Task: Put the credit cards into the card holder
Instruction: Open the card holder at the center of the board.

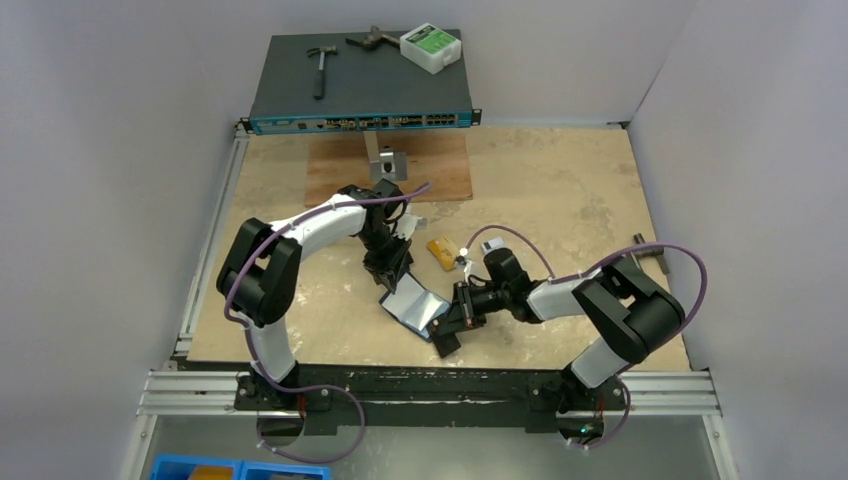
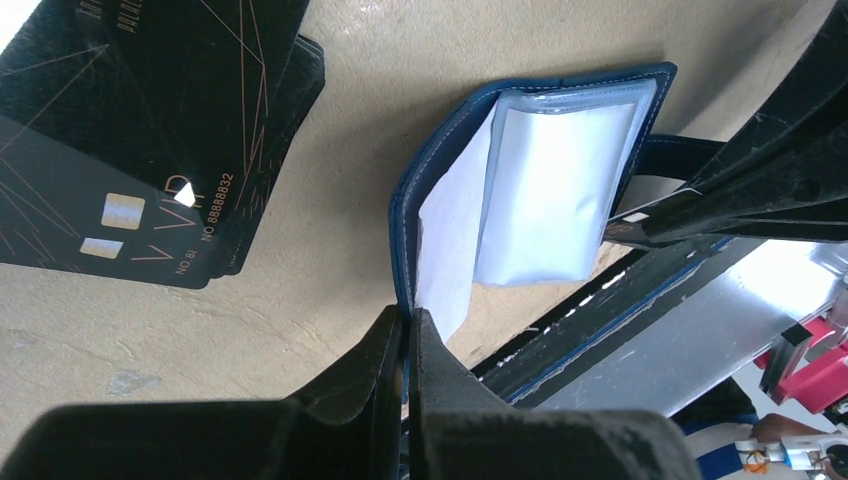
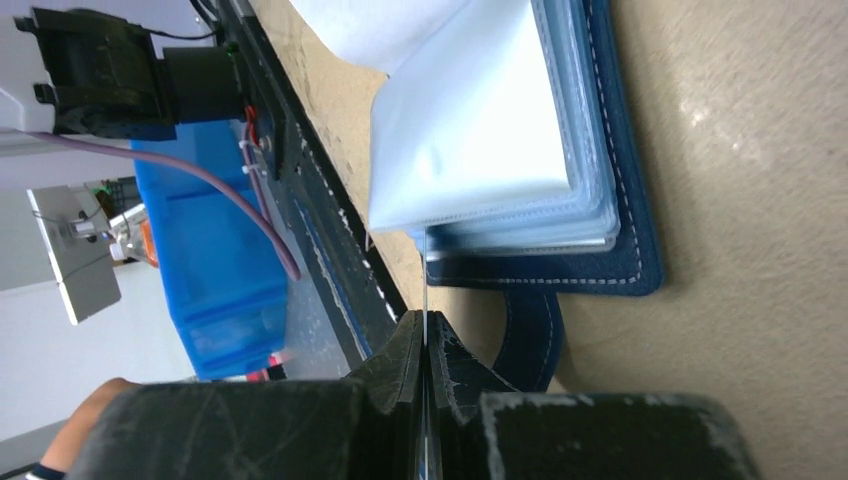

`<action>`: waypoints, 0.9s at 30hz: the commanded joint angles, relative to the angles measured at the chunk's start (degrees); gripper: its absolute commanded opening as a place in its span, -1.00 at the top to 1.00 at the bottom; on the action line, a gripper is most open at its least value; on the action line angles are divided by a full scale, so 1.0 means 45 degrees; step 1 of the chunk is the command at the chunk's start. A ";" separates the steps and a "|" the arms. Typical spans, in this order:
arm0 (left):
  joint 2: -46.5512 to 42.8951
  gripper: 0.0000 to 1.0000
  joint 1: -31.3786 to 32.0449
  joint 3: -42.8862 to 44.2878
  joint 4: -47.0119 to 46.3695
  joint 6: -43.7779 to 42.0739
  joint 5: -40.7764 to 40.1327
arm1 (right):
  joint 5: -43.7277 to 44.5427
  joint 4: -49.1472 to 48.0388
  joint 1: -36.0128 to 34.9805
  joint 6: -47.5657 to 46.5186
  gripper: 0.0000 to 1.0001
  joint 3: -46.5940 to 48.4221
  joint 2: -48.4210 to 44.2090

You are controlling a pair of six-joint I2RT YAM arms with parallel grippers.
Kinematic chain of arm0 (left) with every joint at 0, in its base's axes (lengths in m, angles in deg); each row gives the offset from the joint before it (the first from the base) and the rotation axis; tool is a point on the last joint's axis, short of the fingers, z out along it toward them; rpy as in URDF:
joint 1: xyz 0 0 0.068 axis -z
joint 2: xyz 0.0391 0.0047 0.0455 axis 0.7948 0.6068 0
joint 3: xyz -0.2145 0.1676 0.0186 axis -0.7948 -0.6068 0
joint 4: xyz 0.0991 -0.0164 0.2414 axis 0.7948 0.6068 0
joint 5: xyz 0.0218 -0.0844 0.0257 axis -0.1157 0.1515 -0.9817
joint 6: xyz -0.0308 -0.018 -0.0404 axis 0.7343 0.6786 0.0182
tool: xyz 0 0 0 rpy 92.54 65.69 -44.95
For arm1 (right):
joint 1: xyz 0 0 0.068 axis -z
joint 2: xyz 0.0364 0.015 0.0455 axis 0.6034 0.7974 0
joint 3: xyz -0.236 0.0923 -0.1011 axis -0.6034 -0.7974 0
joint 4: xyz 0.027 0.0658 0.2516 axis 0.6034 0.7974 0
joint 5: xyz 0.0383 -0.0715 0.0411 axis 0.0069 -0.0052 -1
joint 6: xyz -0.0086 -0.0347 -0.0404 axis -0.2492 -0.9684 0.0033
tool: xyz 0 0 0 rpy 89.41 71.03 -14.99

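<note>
- Right claw (image 3: pixel 425 322) is pinched tight on a thin card (image 3: pixel 426 275), seen edge-on, so I cannot tell its colour.
- From that claw the card runs straight out to 12 o'clock in the right wrist view. Its far end meets the near edge of the clear sleeves (image 3: pixel 470 130). Whether it has entered a pocket I cannot tell.
- Beyond the card lies the holder (image 3: pixel 640 210), open on the table (image 1: pixel 560 200), navy cover down and sleeves fanned up. Its snap tab sticks out toward the claw, at about 3 o'clock of the fingertips.
- Left claw (image 2: pixel 405 330) is closed on the holder's cover edge at the far side, propping it open. In the top view it sits at 11 o'clock of the holder and the right claw at 4 o'clock.
- The coming push, as I judge it, turns on the card's long axis lining up with a pocket mouth. The right arm carries the card, and the left only steadies.
- Black cards (image 2: pixel 150 130) lie stacked near the left claw.
- Orange cards (image 1: pixel 439 250) lie at 1 o'clock of the holder in the top view, apart from it.
</note>
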 commanded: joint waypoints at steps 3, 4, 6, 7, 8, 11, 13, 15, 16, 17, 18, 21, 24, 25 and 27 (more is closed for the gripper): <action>-0.0672 1.00 -0.0117 0.0003 -0.0330 -0.0194 0.1259 | 0.0478 -0.1333 0.0022 0.0656 1.00 0.0913 0.0147; -0.0650 0.97 -0.0130 0.0003 -0.0331 -0.0183 0.1414 | 0.0478 -0.1444 0.0033 0.0749 1.00 0.1017 0.0131; -0.0557 0.51 -0.0201 0.0045 -0.0252 -0.0098 0.1596 | 0.0484 -0.1574 0.0004 0.0880 1.00 0.1239 0.0142; -0.0518 0.39 -0.0265 0.0050 -0.0241 -0.0078 0.1811 | 0.0510 -0.1565 -0.0025 0.0870 1.00 0.1385 0.0216; -0.0474 0.33 -0.0354 0.0051 -0.0247 -0.0075 0.2113 | 0.0496 -0.1600 -0.0039 0.0876 1.00 0.1479 0.0337; -0.0370 0.21 -0.0706 -0.0011 -0.0386 0.0002 0.2958 | 0.0564 -0.1811 -0.0099 0.0895 1.00 0.1673 0.0805; -0.0260 0.17 -0.0871 0.0028 -0.0359 -0.0048 0.3232 | 0.0603 -0.2094 -0.0123 0.0994 1.00 0.1715 0.1164; -0.0209 0.15 -0.0935 -0.0003 -0.0351 -0.0101 0.3471 | 0.0606 -0.2341 -0.0188 0.1040 1.00 0.1803 0.1562; -0.0179 0.15 -0.0948 -0.0007 -0.0324 -0.0122 0.3537 | 0.0657 -0.2432 -0.0193 0.1041 1.00 0.1851 0.1716; -0.0154 0.15 -0.0964 -0.0003 -0.0274 -0.0147 0.3572 | 0.0696 -0.2490 -0.0211 0.1034 1.00 0.1879 0.1855; -0.0150 0.15 -0.0997 0.0002 -0.0271 -0.0184 0.3627 | 0.0730 -0.2548 -0.0216 0.1024 1.00 0.1876 0.2015; -0.0006 0.14 -0.0986 0.0015 -0.0322 -0.0132 0.3746 | 0.0791 -0.2814 -0.0208 0.1118 1.00 0.1965 0.2303; 0.0195 0.14 -0.0997 0.0148 -0.0350 -0.0103 0.3925 | 0.0776 -0.3121 -0.0237 0.1307 1.00 0.2276 0.2456; 0.0203 0.14 -0.0987 0.0148 -0.0370 -0.0122 0.3942 | 0.0798 -0.3118 -0.0261 0.1329 1.00 0.2401 0.2453; 0.0223 0.15 -0.0996 0.0106 -0.0355 -0.0212 0.3938 | 0.0782 -0.3275 -0.0320 0.1437 1.00 0.2560 0.2397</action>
